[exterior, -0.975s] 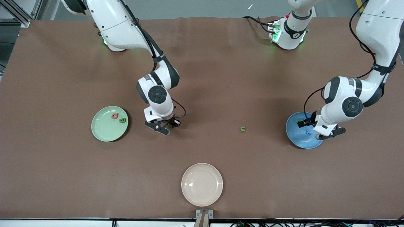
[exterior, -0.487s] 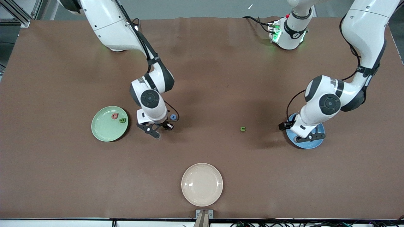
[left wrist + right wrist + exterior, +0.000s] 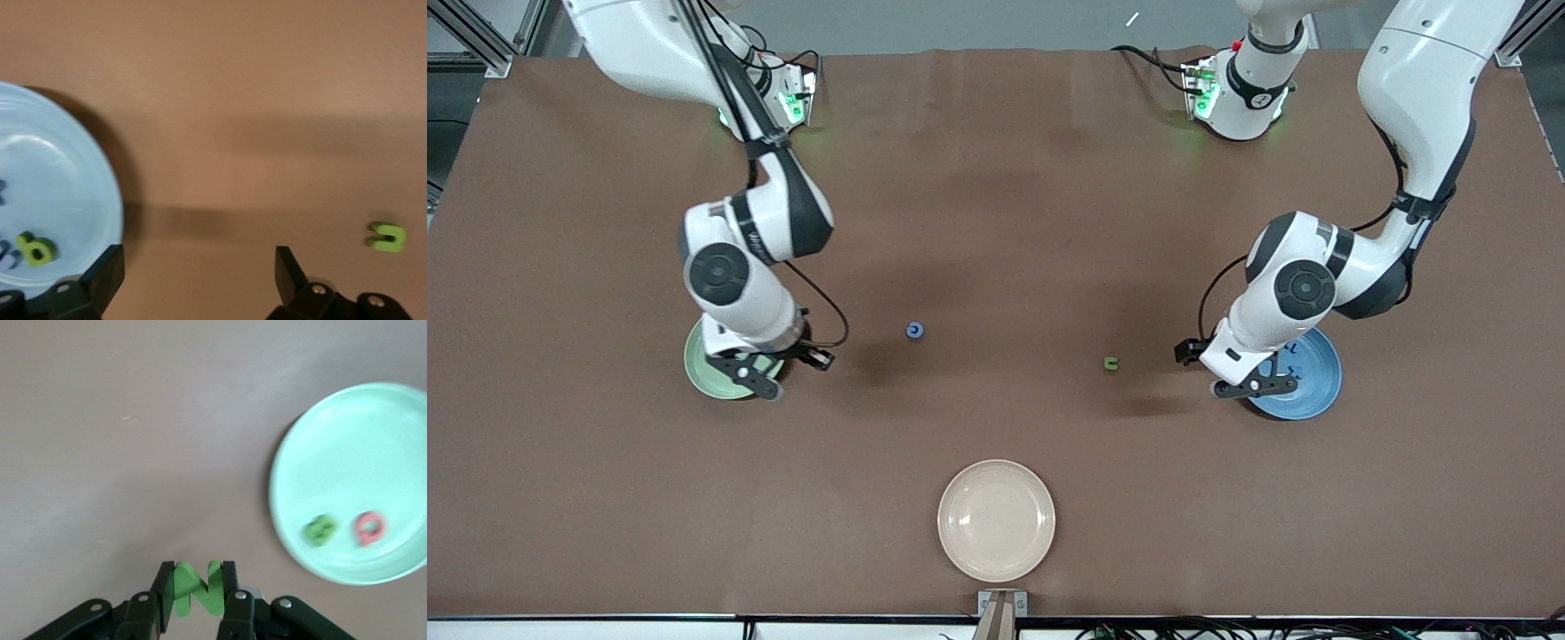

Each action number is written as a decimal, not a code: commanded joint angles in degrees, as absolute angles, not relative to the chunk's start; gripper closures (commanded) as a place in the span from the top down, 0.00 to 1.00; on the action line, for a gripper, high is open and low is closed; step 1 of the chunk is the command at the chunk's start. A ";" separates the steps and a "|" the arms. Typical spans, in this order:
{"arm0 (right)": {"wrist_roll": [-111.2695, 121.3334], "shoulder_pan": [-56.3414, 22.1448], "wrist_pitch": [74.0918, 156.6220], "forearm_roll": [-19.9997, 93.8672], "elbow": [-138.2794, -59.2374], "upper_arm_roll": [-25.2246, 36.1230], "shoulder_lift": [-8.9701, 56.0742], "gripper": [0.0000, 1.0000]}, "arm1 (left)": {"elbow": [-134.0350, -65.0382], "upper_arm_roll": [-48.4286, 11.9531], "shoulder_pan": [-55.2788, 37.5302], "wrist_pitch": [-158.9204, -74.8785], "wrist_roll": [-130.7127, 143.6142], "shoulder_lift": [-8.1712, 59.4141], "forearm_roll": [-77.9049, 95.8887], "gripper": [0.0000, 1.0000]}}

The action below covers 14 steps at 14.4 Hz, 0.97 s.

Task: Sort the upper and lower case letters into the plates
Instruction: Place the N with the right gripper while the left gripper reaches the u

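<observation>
The right claw (image 3: 198,588), clamped on the green N (image 3: 197,587), hangs beside the pale green plate (image 3: 698,363), while the left claw (image 3: 200,277), spread and empty, hangs beside the blue plate (image 3: 1312,382), the green u (image 3: 1111,363) lying on the worktop (image 3: 996,222)

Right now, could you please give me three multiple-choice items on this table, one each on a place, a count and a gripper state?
1. Where does the green u lie?
A. on the blue plate
B. on the bare table
C. on the cream plate

2. How many letters lie in the pale green plate?
A. none
B. two
C. four

3. What state is the right gripper in?
A. open and empty
B. shut on a blue letter
C. shut on the green N

Answers: 1 B, it sits on brown tabletop between the plates. 2 B, the right wrist view shows one green and one pink-red. 3 C, the N sits clamped between its fingers.
</observation>
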<state>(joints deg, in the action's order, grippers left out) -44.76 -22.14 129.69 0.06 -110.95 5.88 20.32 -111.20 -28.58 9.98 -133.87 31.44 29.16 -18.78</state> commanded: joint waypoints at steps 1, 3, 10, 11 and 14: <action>-36.33 -16.19 130.96 -0.79 -120.22 4.66 13.46 0.00 | -107.76 -28.65 7.13 -132.98 31.02 31.37 -18.81 0.99; -31.05 -11.89 131.74 -0.79 -122.69 4.66 12.75 0.00 | -105.92 -28.57 5.02 -132.98 31.11 32.34 -18.46 0.99; -22.59 -2.82 140.17 -0.62 -126.64 4.66 15.46 0.00 | -100.64 -28.30 -0.78 -133.07 35.41 37.43 -18.02 0.98; -22.59 -2.81 140.97 -0.27 -126.56 4.66 16.51 0.00 | -100.20 -28.21 -1.66 -133.33 35.68 38.49 -18.28 0.98; -22.85 -2.99 145.09 -0.18 -126.56 4.57 19.76 0.00 | -98.62 -27.86 -2.90 -133.42 36.39 40.16 -18.54 0.97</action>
<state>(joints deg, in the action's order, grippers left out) -22.83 -3.56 141.85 0.05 -125.97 5.63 17.94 -101.12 -28.32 -2.13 -133.88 35.87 38.43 -18.19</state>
